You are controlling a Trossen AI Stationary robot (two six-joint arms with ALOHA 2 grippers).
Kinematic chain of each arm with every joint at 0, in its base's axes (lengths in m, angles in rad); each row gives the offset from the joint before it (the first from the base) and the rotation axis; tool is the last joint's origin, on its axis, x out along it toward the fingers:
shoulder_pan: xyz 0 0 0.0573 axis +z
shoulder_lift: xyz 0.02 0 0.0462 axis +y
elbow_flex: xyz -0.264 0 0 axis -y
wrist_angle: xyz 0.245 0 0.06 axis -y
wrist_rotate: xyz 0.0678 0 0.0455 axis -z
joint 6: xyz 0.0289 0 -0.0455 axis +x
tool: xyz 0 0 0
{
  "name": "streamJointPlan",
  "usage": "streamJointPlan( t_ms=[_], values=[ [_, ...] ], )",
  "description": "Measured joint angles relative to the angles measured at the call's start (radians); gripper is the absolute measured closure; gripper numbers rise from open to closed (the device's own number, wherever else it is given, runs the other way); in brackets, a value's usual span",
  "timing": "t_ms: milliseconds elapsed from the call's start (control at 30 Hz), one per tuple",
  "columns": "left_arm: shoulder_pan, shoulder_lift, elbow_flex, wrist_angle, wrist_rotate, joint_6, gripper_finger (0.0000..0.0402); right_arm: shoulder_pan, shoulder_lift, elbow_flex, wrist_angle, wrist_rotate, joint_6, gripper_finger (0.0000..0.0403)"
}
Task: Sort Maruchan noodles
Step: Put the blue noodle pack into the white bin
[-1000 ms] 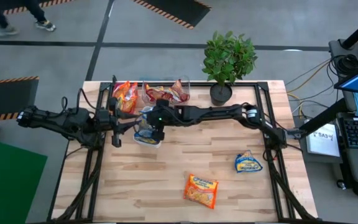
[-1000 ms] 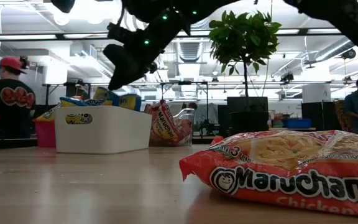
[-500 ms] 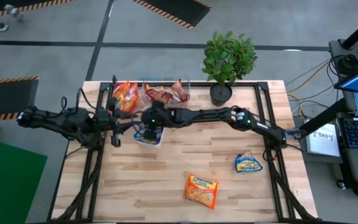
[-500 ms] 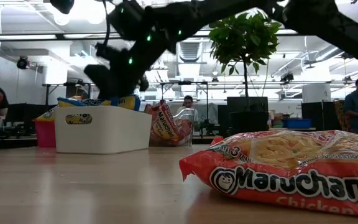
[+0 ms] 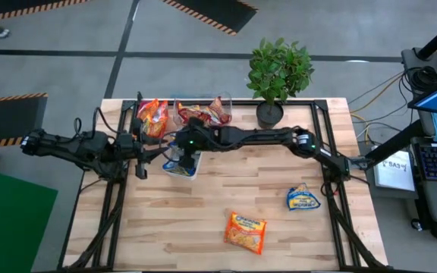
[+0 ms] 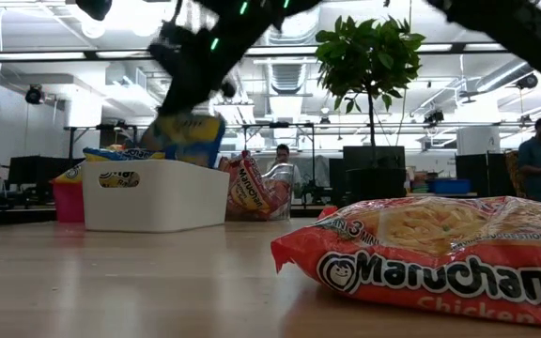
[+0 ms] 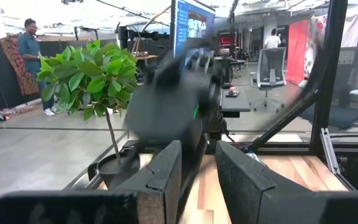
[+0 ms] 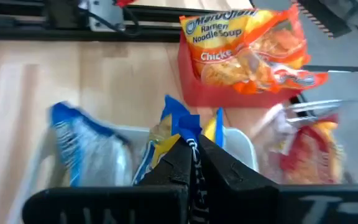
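My right gripper (image 8: pixel 192 148) hangs over the white tray (image 5: pixel 179 171), shut on a blue-and-yellow Maruchan packet (image 6: pixel 182 139). A second blue packet (image 8: pixel 79 146) lies in that tray. The red tray (image 8: pixel 194 81) behind it holds an orange packet (image 8: pixel 247 46), and the clear tray (image 5: pixel 226 106) holds red-brown packets (image 5: pixel 202 114). On the bare table lie an orange packet (image 5: pixel 246 231) and a blue-and-yellow one (image 5: pixel 303 198). My left gripper (image 7: pixel 197 171) waits open just left of the white tray. My right gripper pinches the blue-and-yellow packet by its crinkled top edge (image 8: pixel 188 124) between the two fingers, coming from above and pointing down. The packet hangs tilted below the fingers, its lower end (image 6: pixel 172 155) at the white tray's rim.
A potted plant (image 5: pixel 278 76) stands at the table's far edge, right of the trays. Black frame rails run along both sides of the table. In the low view the orange packet (image 6: pixel 430 253) fills the near right. People stand in the room beyond.
My right gripper dipped into the white tray, then rose again. The blue-and-yellow packet now hangs higher than before, mostly above the tray's rim and tilted.
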Motion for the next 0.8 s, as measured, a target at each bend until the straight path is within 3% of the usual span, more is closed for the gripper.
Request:
streamJointPlan(
  t_ms=[167,333,533,733,800],
  values=[
    [0.0,0.001,0.0,-0.003,0.0,-0.007,0.0318,0.051,-0.131,0.0,-0.208,0.0,0.037,0.0394],
    [0.0,0.008,0.001,0.034,-0.001,-0.018,0.0318,0.087,-0.177,-0.023,-0.094,0.036,0.038,0.0394],
    [0.0,0.011,0.001,0.026,0.0,-0.052,0.0318,0.077,-0.093,-0.047,0.08,0.083,-0.034,0.0394],
    [0.0,0.01,0.001,0.011,-0.001,-0.05,0.0318,0.033,-0.024,-0.045,0.095,0.145,-0.085,0.0394],
    [0.0,0.009,0.001,0.011,0.0,-0.045,0.0318,0.015,0.002,-0.045,0.094,0.115,-0.095,0.0394]
  ],
)
